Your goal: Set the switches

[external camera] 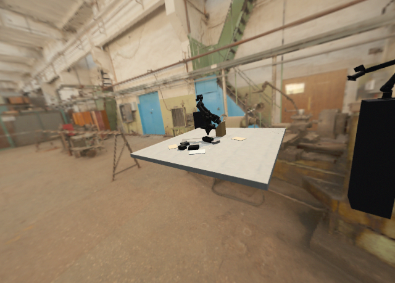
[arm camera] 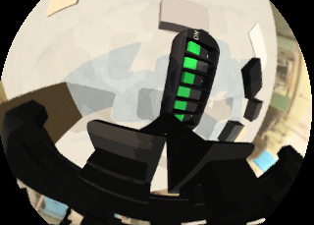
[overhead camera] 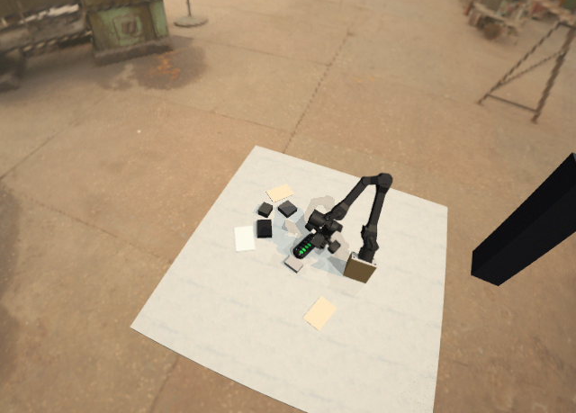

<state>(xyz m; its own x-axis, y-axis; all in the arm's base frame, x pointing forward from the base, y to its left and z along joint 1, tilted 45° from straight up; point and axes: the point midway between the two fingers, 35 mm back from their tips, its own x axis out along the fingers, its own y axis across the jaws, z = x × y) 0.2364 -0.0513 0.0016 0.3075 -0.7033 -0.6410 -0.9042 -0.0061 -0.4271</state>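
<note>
One controller (overhead camera: 302, 249) lies near the middle of the bench (overhead camera: 241, 334), a dark rounded bar with its switch row up. In the wrist view its six switches (arm camera: 188, 82) mostly show bright green; their exact settings cannot be told. The pincer (arm camera: 172, 146) hangs over its near end, closed tight on nothing. Around it lie three dark blocks (overhead camera: 264, 228), one grey block (overhead camera: 293, 263), two tan cards (overhead camera: 319, 312) and one white card (overhead camera: 244, 237).
</note>
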